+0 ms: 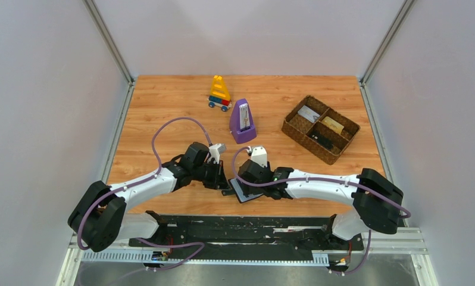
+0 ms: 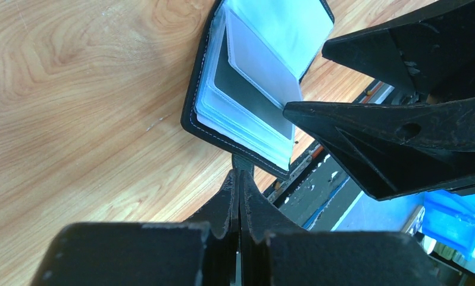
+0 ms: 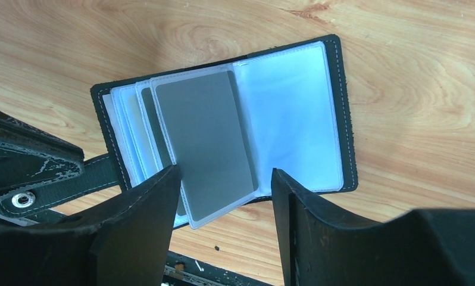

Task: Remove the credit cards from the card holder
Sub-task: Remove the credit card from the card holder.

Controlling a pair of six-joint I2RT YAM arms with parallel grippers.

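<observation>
The card holder (image 1: pixel 245 192) lies open on the wood near the front edge, black with clear sleeves (image 3: pixel 294 113). A grey card (image 3: pixel 205 149) sits in a sleeve that stands up from the stack. My left gripper (image 2: pixel 240 174) is shut on the holder's black strap (image 2: pixel 242 161); it also shows in the top view (image 1: pixel 225 186). My right gripper (image 3: pixel 226 173) is open just above the holder, its fingers either side of the grey card's sleeve; in the top view it is over the holder (image 1: pixel 251 186). A yellow-orange card (image 1: pixel 333 124) lies in the woven tray.
A brown woven divided tray (image 1: pixel 294 132) stands at the back right with a pale card (image 1: pixel 308 113) and a dark item (image 1: pixel 322 140). A purple metronome (image 1: pixel 242 122) and a toy block car (image 1: pixel 219 93) stand behind the grippers. The black table edge (image 3: pixel 223 275) is close.
</observation>
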